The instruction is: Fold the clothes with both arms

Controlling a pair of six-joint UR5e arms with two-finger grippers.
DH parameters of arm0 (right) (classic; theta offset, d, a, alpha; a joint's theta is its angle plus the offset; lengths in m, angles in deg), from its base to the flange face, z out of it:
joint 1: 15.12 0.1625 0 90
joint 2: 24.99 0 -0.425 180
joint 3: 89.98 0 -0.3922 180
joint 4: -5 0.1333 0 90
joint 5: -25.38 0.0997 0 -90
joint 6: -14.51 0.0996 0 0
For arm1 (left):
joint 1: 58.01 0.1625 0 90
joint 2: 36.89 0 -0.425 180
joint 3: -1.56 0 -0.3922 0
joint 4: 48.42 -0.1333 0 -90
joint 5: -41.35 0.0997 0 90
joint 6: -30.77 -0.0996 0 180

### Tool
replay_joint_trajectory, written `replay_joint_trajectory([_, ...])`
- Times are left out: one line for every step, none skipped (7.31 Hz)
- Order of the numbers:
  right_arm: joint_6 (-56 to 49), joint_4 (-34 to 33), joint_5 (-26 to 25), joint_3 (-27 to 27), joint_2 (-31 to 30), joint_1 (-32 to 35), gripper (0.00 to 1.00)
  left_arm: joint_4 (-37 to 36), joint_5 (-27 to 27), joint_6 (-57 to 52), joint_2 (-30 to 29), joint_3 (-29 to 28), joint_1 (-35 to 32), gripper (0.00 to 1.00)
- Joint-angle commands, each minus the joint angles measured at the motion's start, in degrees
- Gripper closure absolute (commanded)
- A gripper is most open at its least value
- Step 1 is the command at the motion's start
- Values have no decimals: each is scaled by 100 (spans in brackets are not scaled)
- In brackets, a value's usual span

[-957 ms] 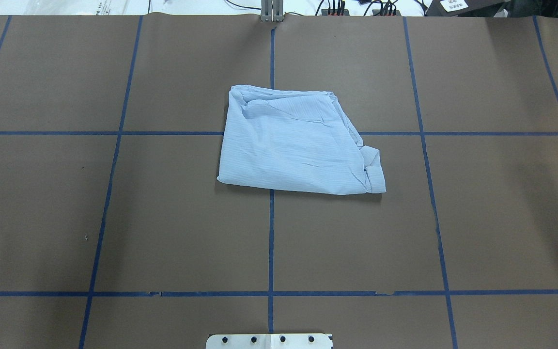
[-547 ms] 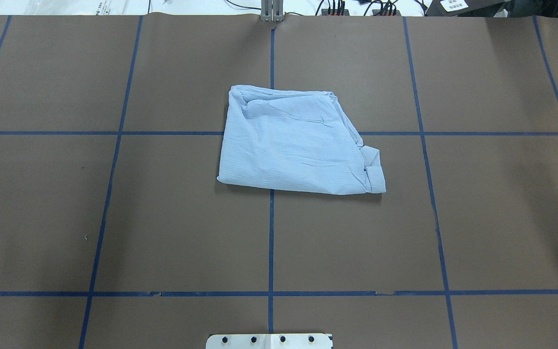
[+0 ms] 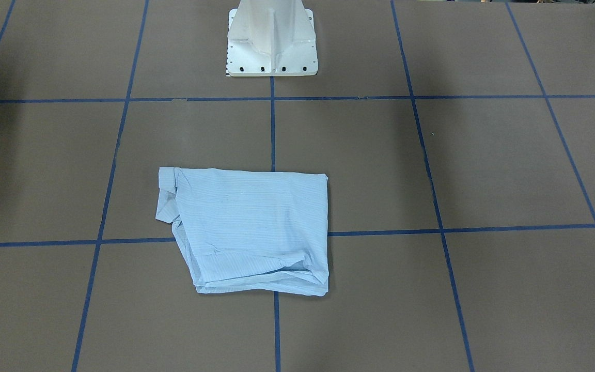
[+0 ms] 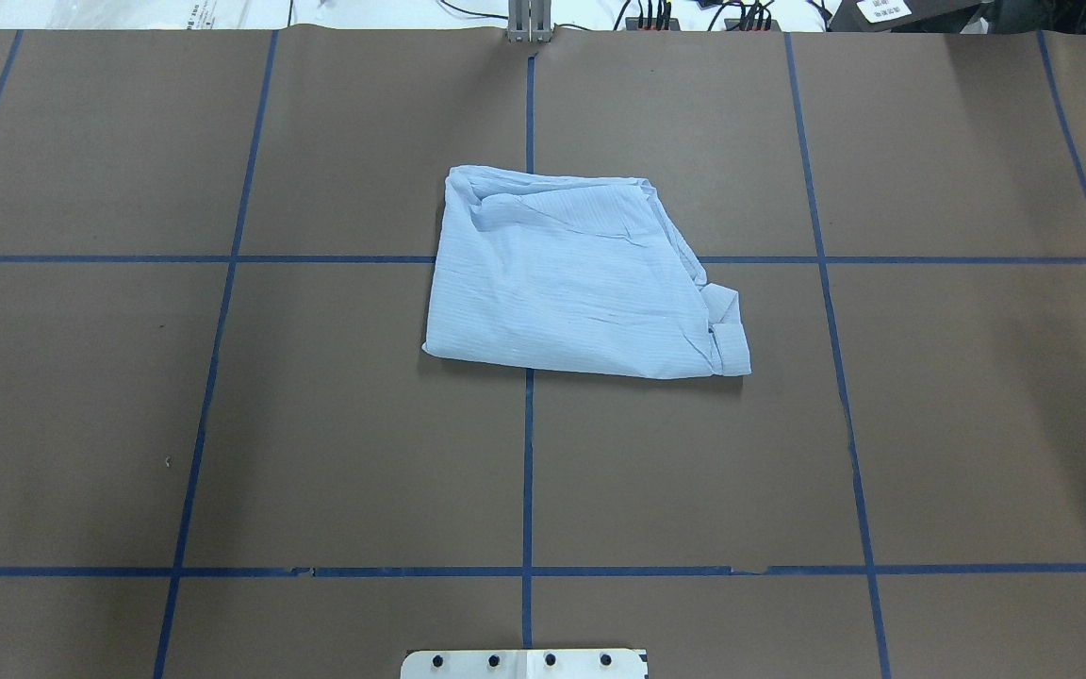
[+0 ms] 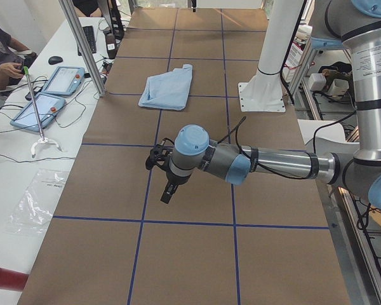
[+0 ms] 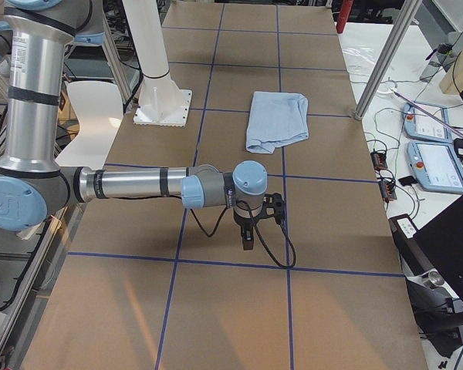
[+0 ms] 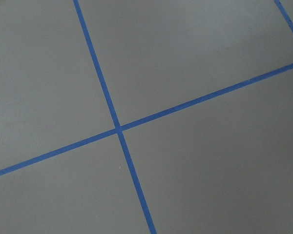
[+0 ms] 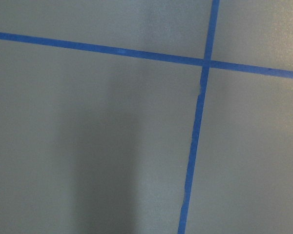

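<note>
Right now the shirt [image 4: 581,283] is lying folded into a rough rectangle in the middle of the table [image 4: 317,424], covering a crossing of the blue tape lines [image 4: 222,259]. From overhead I'm seeing a flat top layer with a small bunched flap at the near corner on the robot's right. The front-facing camera is giving me what the overhead one does not: stacked layers along the edge farthest from the robot. The white pedestal base [image 3: 271,46] is standing just behind the shirt's square, and overhead only its front lip is showing.

Only the two side cameras are showing me the arms. From the table's left end, the left arm [image 5: 273,164] is reaching out low over the paper, and the left gripper [image 5: 167,194] is pointing down, well apart from the shirt and holding nothing that I can see. From the right end, the right arm [image 6: 131,183] is doing the same on its side, with the right gripper [image 6: 247,240] hanging over the tape grid. I cannot tell from these angles whether either one's fingers are spread or closed.

Both wrist cameras are feeding me only brown paper and a tape crossing. An operator [image 5: 3,54] is sitting at the side bench beside two tablets [image 5: 62,79].
</note>
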Motion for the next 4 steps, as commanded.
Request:
replay_joint_trajectory([6,7,-8,8,-3,1,0,-11,0,1,2,10,0,0])
replay_joint_trajectory([-20,16,-16,17,40,1,0,-19,0,1,2,2,0,0])
replay_joint_trajectory([-12,16,-25,-9,58,1,0,-11,0,1,2,2,0,0])
replay_joint_trajectory([-12,16,-25,-18,58,1,0,-11,9,1,2,2,0,0])
